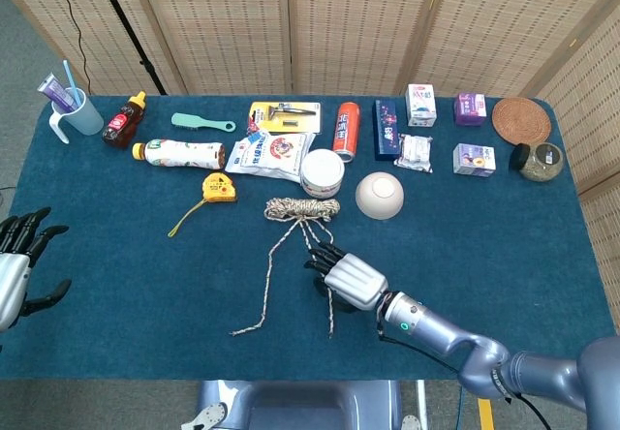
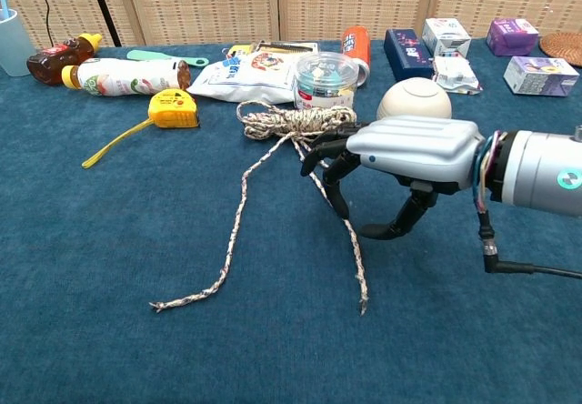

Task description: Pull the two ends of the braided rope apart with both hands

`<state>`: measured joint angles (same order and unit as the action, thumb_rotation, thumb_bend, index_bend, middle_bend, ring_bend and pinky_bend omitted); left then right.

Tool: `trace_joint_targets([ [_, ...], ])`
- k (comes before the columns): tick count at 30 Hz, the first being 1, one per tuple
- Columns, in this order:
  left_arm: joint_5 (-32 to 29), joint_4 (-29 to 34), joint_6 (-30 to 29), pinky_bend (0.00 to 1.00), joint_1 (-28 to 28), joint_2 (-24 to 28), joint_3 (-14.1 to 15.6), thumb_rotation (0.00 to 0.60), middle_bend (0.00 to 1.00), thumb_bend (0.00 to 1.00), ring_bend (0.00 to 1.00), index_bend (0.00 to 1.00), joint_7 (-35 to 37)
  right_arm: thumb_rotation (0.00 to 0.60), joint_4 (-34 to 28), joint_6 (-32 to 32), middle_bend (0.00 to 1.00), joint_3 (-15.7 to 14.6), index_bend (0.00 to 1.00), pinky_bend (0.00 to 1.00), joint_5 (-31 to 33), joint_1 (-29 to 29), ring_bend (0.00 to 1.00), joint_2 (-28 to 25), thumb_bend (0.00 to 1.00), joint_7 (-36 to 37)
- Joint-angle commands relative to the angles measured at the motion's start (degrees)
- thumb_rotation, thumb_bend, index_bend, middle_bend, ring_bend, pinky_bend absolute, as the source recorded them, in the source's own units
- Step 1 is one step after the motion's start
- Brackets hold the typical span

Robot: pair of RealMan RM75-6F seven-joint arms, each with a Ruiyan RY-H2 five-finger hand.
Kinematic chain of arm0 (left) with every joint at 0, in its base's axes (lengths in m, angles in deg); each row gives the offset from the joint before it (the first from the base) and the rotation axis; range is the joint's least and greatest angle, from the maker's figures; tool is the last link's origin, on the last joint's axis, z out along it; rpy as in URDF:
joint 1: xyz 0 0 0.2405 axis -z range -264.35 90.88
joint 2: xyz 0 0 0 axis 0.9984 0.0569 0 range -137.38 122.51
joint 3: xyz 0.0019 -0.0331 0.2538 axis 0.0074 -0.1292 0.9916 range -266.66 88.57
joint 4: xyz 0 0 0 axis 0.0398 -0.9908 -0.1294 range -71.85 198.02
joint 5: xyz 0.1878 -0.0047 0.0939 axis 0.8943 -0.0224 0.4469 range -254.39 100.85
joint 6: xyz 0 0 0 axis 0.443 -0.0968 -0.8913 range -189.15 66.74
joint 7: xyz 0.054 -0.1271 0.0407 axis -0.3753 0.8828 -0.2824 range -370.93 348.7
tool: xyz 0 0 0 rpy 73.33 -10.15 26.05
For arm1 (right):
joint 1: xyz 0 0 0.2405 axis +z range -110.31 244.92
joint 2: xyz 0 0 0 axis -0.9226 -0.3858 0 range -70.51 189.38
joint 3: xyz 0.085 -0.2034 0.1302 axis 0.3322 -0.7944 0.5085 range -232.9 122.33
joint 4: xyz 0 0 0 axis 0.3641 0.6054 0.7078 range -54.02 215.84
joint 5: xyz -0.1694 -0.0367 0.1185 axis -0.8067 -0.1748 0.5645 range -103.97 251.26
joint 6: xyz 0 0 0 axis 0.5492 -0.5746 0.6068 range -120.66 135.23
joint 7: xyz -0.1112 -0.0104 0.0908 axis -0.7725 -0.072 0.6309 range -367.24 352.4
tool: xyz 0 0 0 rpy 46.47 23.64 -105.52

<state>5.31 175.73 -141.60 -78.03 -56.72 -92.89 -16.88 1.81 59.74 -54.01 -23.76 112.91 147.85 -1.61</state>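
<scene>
- Two loose tails run toward me from the braided rope (image 2: 296, 120), and my right hand (image 2: 400, 154) hangs over the right tail (image 2: 350, 240), fingers pointing left and spread, thumb low beside the strand. As far as I can tell it holds nothing: the fingertips look close to the cord without closing on it.
- I set it there because the tail is thin and lies flat on the cloth, so I judge it best to straddle the strand from above and then pinch.
- My left hand (image 1: 21, 261) waits at the table's left edge, fingers apart and holding nothing, well away from the left tail (image 2: 223, 258). That tail's frayed tip lies near the front of the table, so the left arm has a long reach ahead.
- The bundle itself sits mid-table, coiled and tied with a bow, both tails fanning outward from the knot. That spread suits pulling each end to its own side.
- Just behind the coil stand a clear lidded tub (image 2: 325, 78) and a pale dome-shaped bowl (image 2: 414, 102); a yellow tape measure (image 2: 173, 107) lies to the left. A sideways pull should keep the bundle from dragging into them.
</scene>
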Motion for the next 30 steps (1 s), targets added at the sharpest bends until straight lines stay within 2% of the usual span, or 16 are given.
trace_joint_targets([
  [1, 0.08, -0.08, -0.1, 0.0, -0.08, 0.06, 0.06, 0.6, 0.07, 0.24, 0.06, 0.21, 0.17, 0.6, 0.59, 0.71, 0.1, -0.03, 0.49, 0.0, 0.43, -0.18, 0.0, 0.76, 0.35, 0.35],
  [9, 0.35, -0.02, -0.35, 0.0, -0.31, 0.31, 0.28, 0.6, 0.07, 0.24, 0.06, 0.21, 0.5, 0.6, 3.1, 1.03, 0.01, -0.99, 0.45, 0.0, 0.93, -0.1, 0.0, 3.25, 0.35, 0.9],
  [20, 0.48, 0.01, -0.61, 0.0, -0.48, 0.67, 0.35, 0.6, 0.07, 0.24, 0.05, 0.21, 0.78, 0.6, 6.69, 0.58, 0.0, -2.23, 0.47, 0.0, 0.41, 0.94, 0.0, 5.12, 0.35, -0.04],
  [30, 0.66, 0.27, -0.43, 0.0, -0.36, 0.69, 0.42, 0.6, 0.07, 0.24, 0.05, 0.21, 0.67, 0.6, 7.85, -0.11, 0.0, -3.45, 0.48, 0.0, 0.41, 1.39, 0.0, 4.54, 0.35, -0.08],
])
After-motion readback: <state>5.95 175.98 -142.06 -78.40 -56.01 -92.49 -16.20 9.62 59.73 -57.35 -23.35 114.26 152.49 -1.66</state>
